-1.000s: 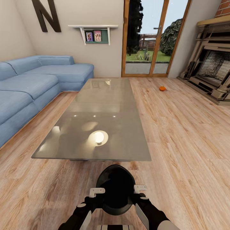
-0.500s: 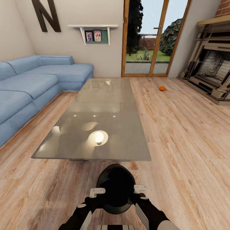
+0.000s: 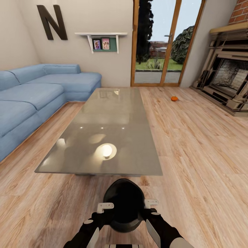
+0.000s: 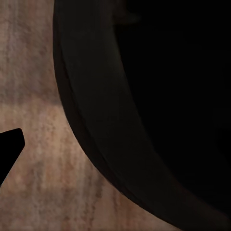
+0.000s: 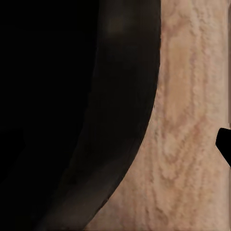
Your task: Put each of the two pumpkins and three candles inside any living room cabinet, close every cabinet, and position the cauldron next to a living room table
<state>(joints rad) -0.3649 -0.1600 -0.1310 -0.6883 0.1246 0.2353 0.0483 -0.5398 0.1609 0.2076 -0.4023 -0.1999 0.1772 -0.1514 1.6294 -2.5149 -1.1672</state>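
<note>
Orange pumpkin [image 3: 174, 99] lies on floorboards [image 3: 206, 155] beyond the cauldron [image 3: 124, 203].

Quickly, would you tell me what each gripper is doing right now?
Left gripper: against the cauldron, grip cannot be told.
Right gripper: same.

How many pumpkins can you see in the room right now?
1: a pumpkin lies on the wood floor, beyond the table toward the glass doors and fireplace. A second may be out of view.

black cauldron [image 3: 124, 203], glossy grey table [image 3: 110, 117], orange pumpkin [image 3: 174, 99], blue sofa [image 3: 31, 94], pale wood-grain floor [image 3: 199, 155]
</note>
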